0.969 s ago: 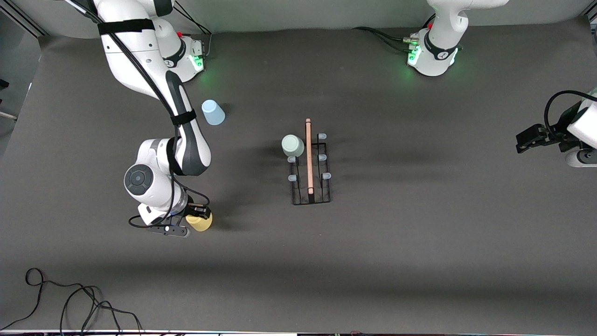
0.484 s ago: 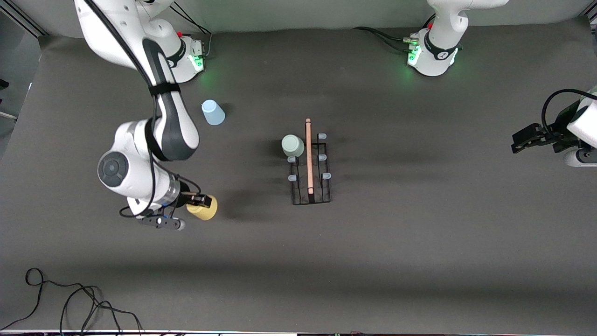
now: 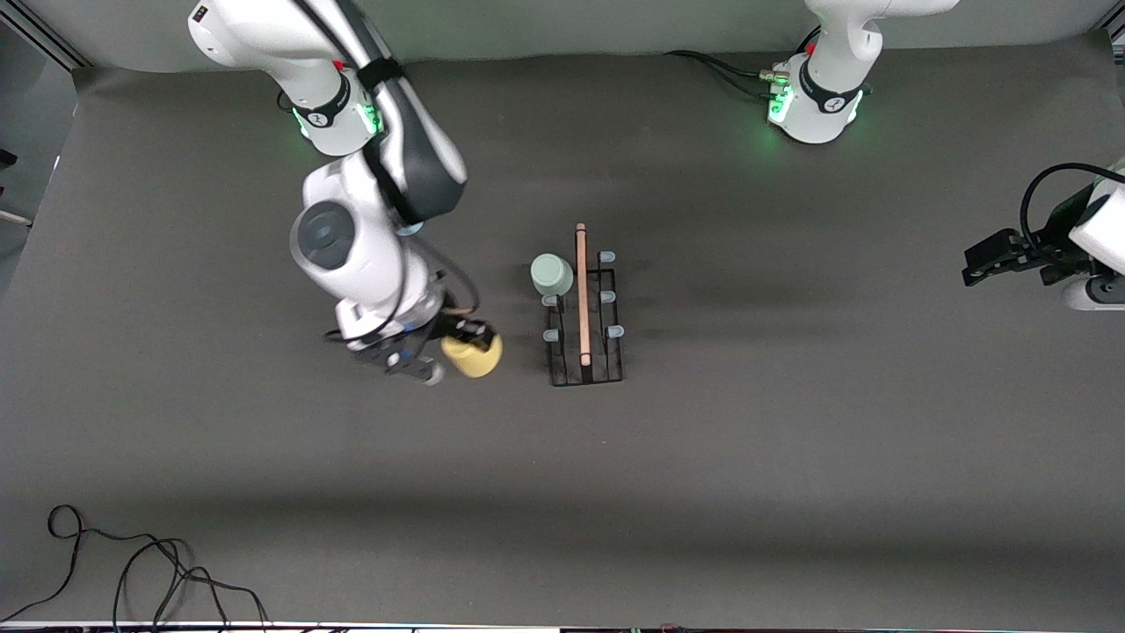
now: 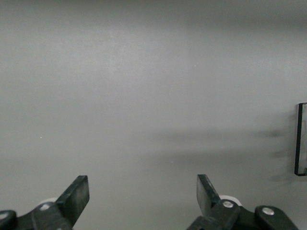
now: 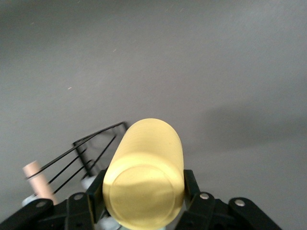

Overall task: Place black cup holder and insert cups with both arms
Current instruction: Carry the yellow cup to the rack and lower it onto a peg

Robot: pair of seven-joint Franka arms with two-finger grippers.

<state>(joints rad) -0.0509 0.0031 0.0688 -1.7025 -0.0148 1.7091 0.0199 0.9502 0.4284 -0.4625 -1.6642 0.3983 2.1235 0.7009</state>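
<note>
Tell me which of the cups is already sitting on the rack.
The pale green cup, upside down on a prong of the black cup holder. The yellow cup is held in the right gripper beside the rack.

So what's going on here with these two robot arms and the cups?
The right end effector holds a yellow cup in the air beside the black cup holder, which stands mid-table. A pale green cup already sits on one prong; five prongs are bare. The left end effector waits open at its own end of the table.

High front camera facing both bases over the table (image 3: 791,492), wrist cameras close above it, all sharing the rack (image 3: 584,308)
</note>
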